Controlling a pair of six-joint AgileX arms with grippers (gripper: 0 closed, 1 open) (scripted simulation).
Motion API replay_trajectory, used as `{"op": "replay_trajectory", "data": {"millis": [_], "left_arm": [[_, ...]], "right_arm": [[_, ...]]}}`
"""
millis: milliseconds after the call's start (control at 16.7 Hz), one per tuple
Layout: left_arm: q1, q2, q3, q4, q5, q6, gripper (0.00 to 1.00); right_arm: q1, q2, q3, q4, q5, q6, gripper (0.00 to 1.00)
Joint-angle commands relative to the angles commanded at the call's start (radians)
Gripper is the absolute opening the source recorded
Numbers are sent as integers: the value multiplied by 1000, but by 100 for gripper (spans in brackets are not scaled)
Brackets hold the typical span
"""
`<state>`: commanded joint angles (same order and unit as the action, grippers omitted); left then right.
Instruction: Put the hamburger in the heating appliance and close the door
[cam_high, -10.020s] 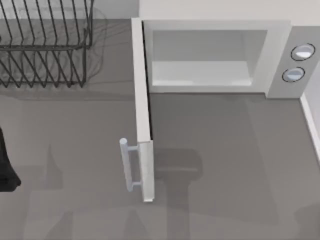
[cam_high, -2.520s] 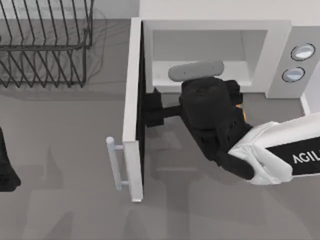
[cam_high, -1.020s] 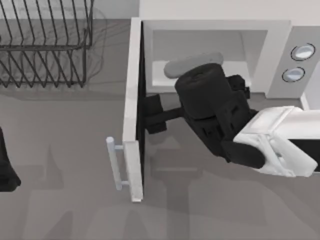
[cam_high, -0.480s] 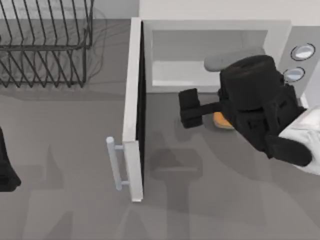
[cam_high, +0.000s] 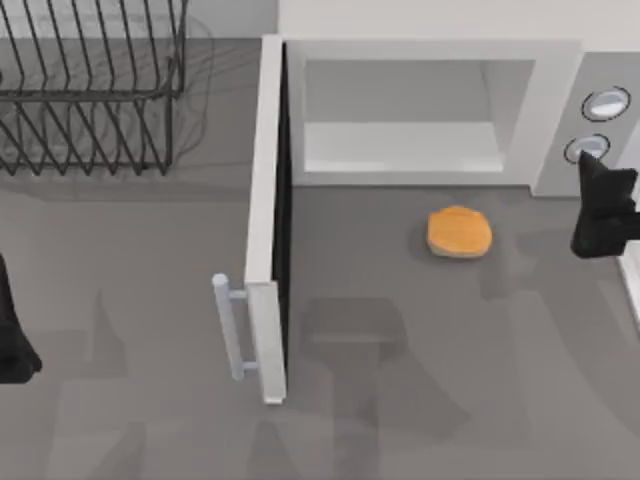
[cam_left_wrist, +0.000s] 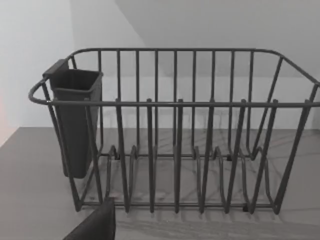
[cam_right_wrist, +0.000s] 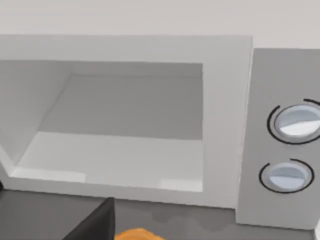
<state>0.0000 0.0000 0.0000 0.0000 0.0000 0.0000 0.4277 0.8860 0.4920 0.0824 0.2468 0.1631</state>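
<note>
Hamburger (cam_high: 459, 232) sits on the counter (cam_high: 420, 380) just in front of the heating appliance (cam_high: 430, 60), near the right half of its open cavity, touching nothing; its orange top edge also peeks in at the right wrist view (cam_right_wrist: 140, 234). Appliance at the back of the counter, right of centre, cavity bare, two round knobs (cam_high: 606, 104) on the side panel at right. Door (cam_high: 268, 220) swung wide open, standing edge-on out from the cavity's left side toward the front, dark inner face to the right, pale bar handle (cam_high: 232, 328) on its left face. Right gripper (cam_high: 603, 212) at the counter's right edge, just below the knobs, well apart from the burger; can't tell if its jaws are apart or together. Left arm parked at far left edge (cam_high: 12, 330); jaws' state can't be told either. Black wire rack (cam_high: 90, 90) back left, w/ a dark cup (cam_left_wrist: 75, 125) hung inside one end.
</note>
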Motion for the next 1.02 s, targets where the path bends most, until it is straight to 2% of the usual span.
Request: {"op": "replay_trajectory", "data": {"millis": [300,540,720,1020], "left_arm": [[0,0,0,0,0,0,100],[0,0,0,0,0,0,100],[0,0,0,0,0,0,100],[0,0,0,0,0,0,100]], "right_arm": [[-199,-508,-252,-55,-113,-59,100],[-349,-779,-414,-77,-199,-123,100],[-419,-875,-484,-82,-241,-158,100],[-428,-886,-492,-82,-247,-163,100]]}}
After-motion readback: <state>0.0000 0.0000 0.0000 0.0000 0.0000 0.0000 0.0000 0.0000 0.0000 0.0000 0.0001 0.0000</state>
